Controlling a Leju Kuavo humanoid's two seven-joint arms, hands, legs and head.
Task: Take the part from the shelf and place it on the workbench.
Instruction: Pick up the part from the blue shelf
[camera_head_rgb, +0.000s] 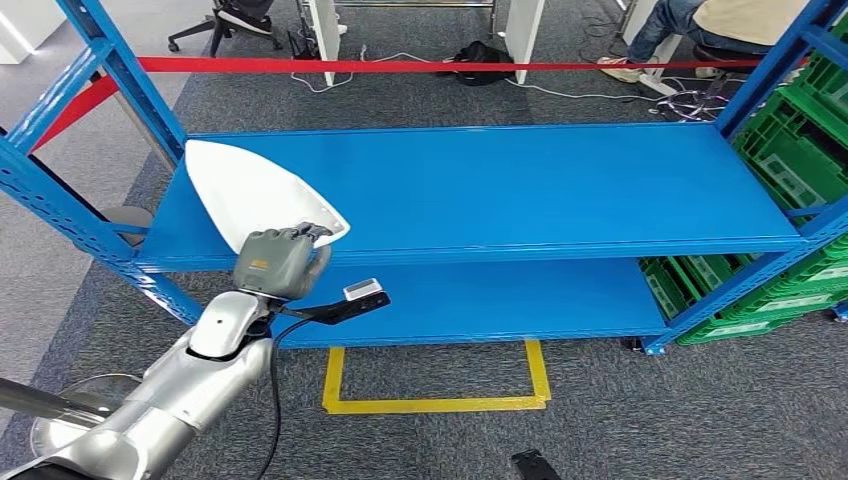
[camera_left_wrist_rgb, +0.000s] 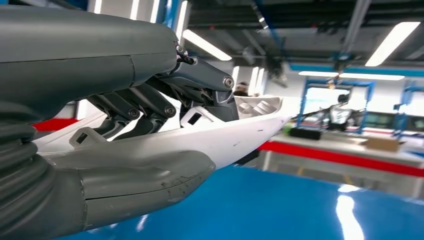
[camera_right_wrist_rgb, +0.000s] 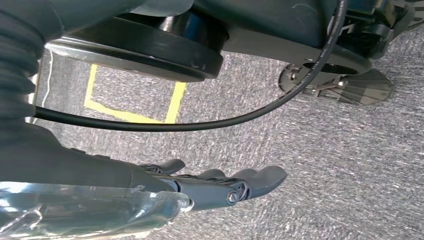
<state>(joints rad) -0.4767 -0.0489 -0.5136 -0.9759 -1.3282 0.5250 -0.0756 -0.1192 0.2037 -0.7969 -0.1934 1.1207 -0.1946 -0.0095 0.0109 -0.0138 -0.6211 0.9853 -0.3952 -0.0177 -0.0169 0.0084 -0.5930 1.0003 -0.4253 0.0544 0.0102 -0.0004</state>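
Head view: the white, pointed, shell-like plastic part (camera_head_rgb: 250, 190), raised above the left end of the blue metal shelf (camera_head_rgb: 560, 190), is clamped by the left hand (camera_head_rgb: 283, 262) and should be lifted level, clear of the shelf lip, while the right hand (camera_right_wrist_rgb: 220, 185) hangs with fingers extended, holding nothing.

Part above upper shelf, left end

The part (camera_head_rgb: 250, 195) is held above the shelf (camera_head_rgb: 520, 190) at its left end; the left robot hand (camera_head_rgb: 282, 262) grips its front edge. Crates (camera_head_rgb: 800, 160) stand right of the shelf.
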